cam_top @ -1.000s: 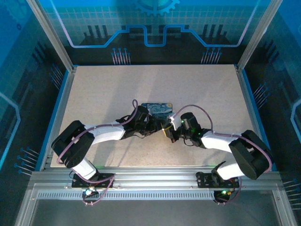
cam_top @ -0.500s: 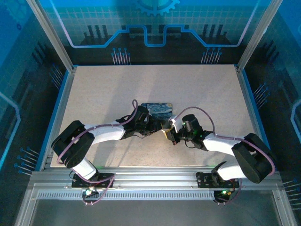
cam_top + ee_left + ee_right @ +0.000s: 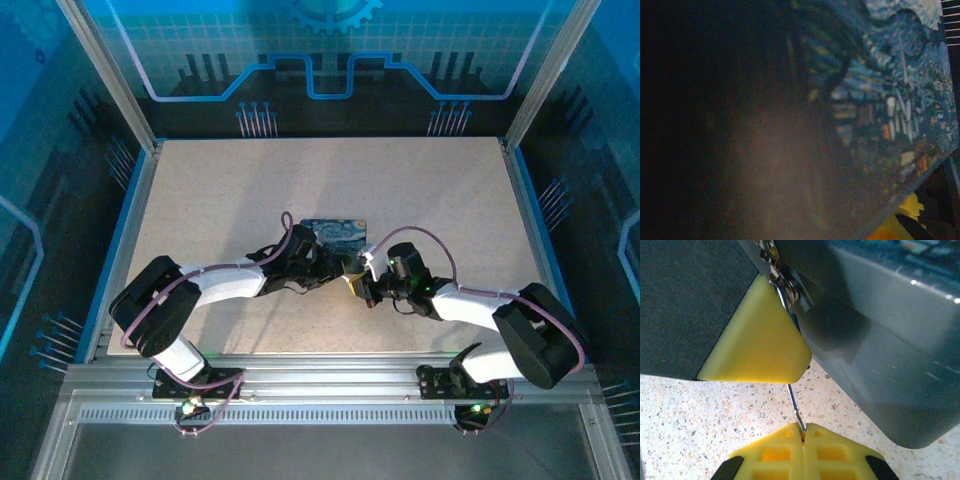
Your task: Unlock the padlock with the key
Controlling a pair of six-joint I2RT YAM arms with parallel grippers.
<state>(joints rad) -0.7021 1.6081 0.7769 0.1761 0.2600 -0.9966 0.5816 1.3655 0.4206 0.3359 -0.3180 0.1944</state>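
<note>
Right gripper (image 3: 803, 432), bottom centre, clamps the key (image 3: 793, 402) between 2 fingers; its shaft runs up to the padlock (image 3: 785, 282), upper left of centre, beside the tin box (image 3: 880, 340).

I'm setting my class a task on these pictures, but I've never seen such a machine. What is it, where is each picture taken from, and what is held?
It is a robot: a left arm and a right arm bolted to a table. The top picture looks down from above: both arms meet at a painted tin box. The other two come from wrist cameras. The left wrist view is a blurred close-up of the box. In the right wrist view, the right gripper pinches a thin key, which points up at the small padlock by the box's corner.
</note>
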